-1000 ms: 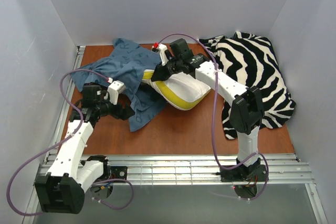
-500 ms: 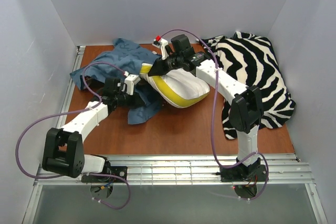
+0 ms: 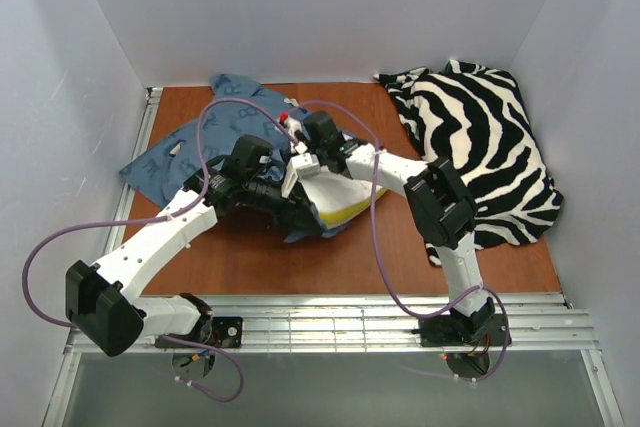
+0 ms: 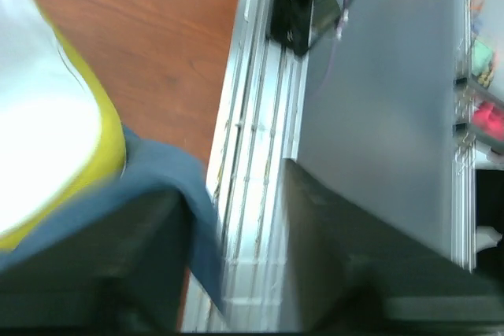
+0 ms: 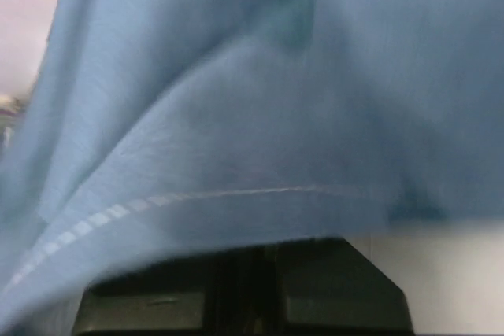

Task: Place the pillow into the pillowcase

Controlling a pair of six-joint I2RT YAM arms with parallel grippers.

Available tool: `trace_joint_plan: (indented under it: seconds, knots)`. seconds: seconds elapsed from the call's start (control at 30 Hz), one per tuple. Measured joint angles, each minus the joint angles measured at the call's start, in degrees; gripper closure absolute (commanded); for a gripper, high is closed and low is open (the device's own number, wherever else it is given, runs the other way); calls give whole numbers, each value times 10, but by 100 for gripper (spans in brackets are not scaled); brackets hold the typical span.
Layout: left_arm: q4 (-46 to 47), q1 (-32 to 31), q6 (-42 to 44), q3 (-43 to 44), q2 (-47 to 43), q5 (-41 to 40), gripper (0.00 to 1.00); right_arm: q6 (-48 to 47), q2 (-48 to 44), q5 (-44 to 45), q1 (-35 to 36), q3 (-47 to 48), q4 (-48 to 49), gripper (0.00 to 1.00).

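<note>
Pillow [image 3: 335,197] at table [image 3: 380,247] centre, white top and yellow edge showing, far-left end under pillowcase [image 3: 200,142] and both wrists. Pillowcase spreads from pillow toward far-left corner. Left gripper [image 4: 232,186] low at pillow's near-left side; fingers [image 4: 339,273] apart, pillowcase edge draped over one finger, yellow pillow edge just beside it. Right gripper [image 5: 256,253] on pillow's far end, fingers pressed together, blue fabric lying over tips; whether anything pinched, cannot tell. Zebra-striped cloth [image 3: 480,147] heaped at right, apart from pillow.
</note>
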Motion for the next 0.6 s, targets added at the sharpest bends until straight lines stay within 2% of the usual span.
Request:
trace_joint_plan:
  seconds: [0.07, 0.1, 0.23, 0.27, 0.33, 0.37, 0.43, 0.5, 0.6]
  knots:
    - [-48, -6, 29, 12, -3, 3, 44, 2, 10, 8, 12, -57, 21, 99]
    - [-68, -8, 38, 19, -8, 2, 38, 2, 14, 11, 14, -87, 31, 99]
    - [-110, 3, 28, 68, -38, -21, 32, -1, 9, 10, 17, -157, 77, 99]
    - [-111, 15, 16, 82, -42, -28, 31, -5, 3, 9, 19, -165, 88, 95]
    - [-99, 74, -17, 116, -44, -37, 29, -15, -11, 11, 24, -177, 96, 82]
    - [-92, 119, -36, 136, -37, -43, 28, -21, -17, 12, 26, -182, 96, 61]
    - [-73, 186, -64, 174, -8, -72, 27, -36, -46, 17, 31, -198, 82, 35]
    - [-52, 217, -74, 210, 36, -113, 23, -62, -99, 21, 32, -214, 42, 14]
    - [-30, 220, -67, 259, 115, -164, 22, -109, -197, 23, 21, -206, -22, 12]
